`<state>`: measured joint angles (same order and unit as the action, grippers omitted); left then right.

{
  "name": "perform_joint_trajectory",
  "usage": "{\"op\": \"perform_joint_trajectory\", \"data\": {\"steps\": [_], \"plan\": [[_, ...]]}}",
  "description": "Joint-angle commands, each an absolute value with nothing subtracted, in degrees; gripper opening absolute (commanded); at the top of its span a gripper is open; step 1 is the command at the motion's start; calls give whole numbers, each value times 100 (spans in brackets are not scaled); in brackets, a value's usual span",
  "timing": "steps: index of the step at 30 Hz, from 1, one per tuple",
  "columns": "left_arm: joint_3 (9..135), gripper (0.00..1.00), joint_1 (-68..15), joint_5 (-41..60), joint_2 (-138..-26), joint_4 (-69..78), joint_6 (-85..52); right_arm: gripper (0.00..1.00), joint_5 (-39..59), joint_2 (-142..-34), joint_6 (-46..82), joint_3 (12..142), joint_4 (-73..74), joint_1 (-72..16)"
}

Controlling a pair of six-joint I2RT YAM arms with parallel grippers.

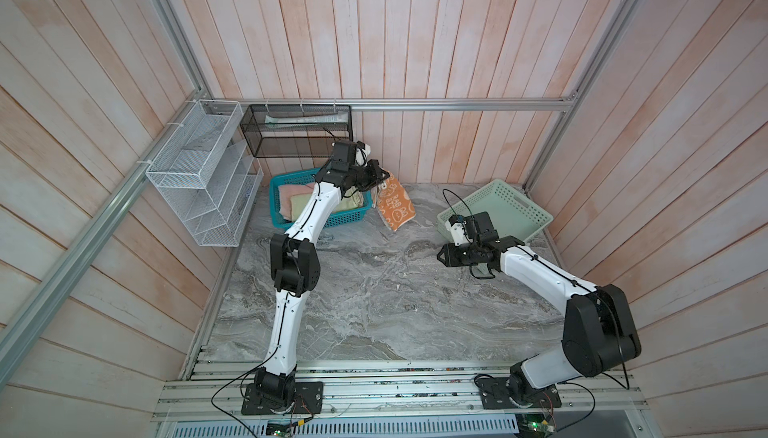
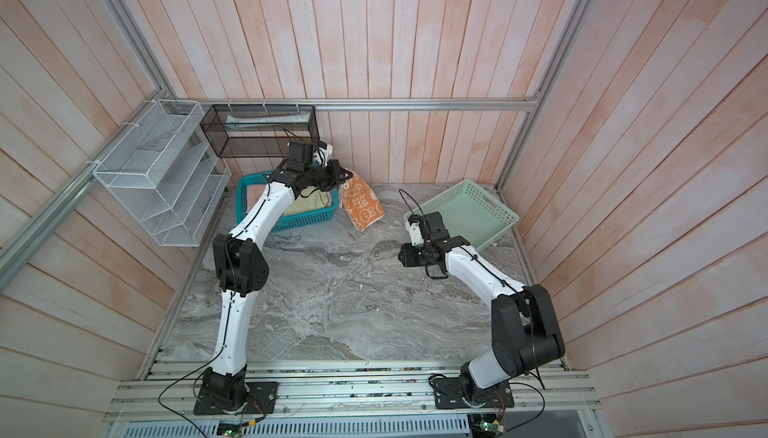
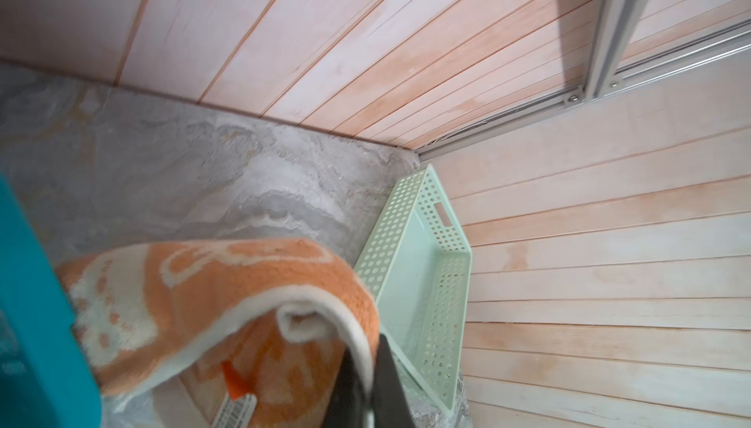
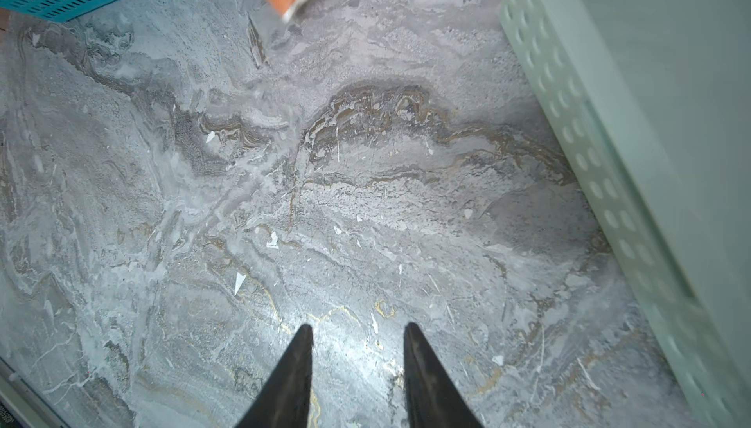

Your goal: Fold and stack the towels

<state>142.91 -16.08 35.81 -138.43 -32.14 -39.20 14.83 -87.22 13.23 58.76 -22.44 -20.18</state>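
An orange towel with white rabbits (image 1: 395,207) (image 2: 365,207) hangs from my left gripper (image 1: 384,178) (image 2: 347,176), just right of the teal basket (image 1: 274,211) (image 2: 242,207). Its lower corner hangs above the marble table. In the left wrist view the gripper (image 3: 365,344) is shut on the white hem of the orange towel (image 3: 211,283). A pink towel (image 1: 286,196) and a pale yellow towel (image 1: 300,204) (image 2: 309,206) lie in the basket, partly hidden by the arm. My right gripper (image 1: 440,255) (image 2: 401,255) (image 4: 357,328) stands open over bare table, holding nothing.
A pale green perforated tray (image 1: 515,207) (image 2: 482,207) (image 3: 410,283) (image 4: 589,141) leans at the back right, close behind the right wrist. A white wire rack (image 1: 199,182) and a black mesh shelf (image 1: 299,128) hang on the back-left walls. Wood walls close in three sides.
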Motion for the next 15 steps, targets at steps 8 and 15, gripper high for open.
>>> {"op": "perform_joint_trajectory", "data": {"steps": [8, 15], "plan": [[13778, 0, -1268, 3788, -13587, -2637, -4157, 38, 1678, -9056, 1151, 6042, -2215, -1870], [13400, 0, -1548, 3887, -13192, -2784, -4007, 38, 1714, -9013, 1255, 6144, -2202, -1861]]}}
